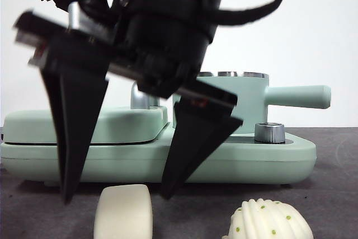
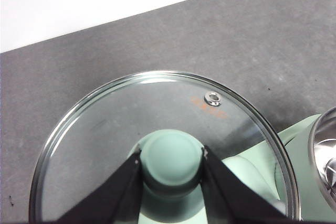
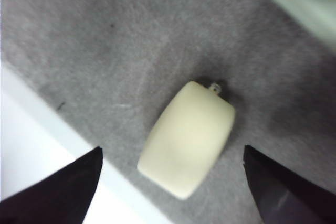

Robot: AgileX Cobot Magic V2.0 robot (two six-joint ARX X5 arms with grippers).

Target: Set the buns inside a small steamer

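Nearest the front camera, the smooth bun point(image 1: 123, 212) and the ribbed bun point(image 1: 271, 221) lie on the grey desk point(image 1: 335, 205), both cut off by the lower edge, so their full outlines are hidden. Above the smooth bun hangs the right claw point(image 1: 117, 194), its two black jaws spread wide with the tips to either side of the bun and gripping nothing. Its dark body blocks most of the small steamer point(image 1: 246, 104); only part of the steel rim, the green wall and the straight side handle point(image 1: 299, 96), pointing off to the right, can be seen. The steamer stands on a mint green base point(image 1: 279, 163), with a flat griddle cover point(image 1: 33, 127) to the left.

From the left wrist, the left claw point(image 2: 172, 161) is closed on the green knob point(image 2: 172, 158) of the glass lid point(image 2: 105, 129), held over the left part of the green base. A steel rim point(image 2: 321, 156) shows at the side, probably the steamer's, though most of it is out of frame.

From the right wrist, blurred, the smooth bun point(image 3: 186, 139) lies flat between the parted jaws without touching them, its long axis set diagonally, close to the desk's white edge point(image 3: 31, 145). Open desk surrounds it.
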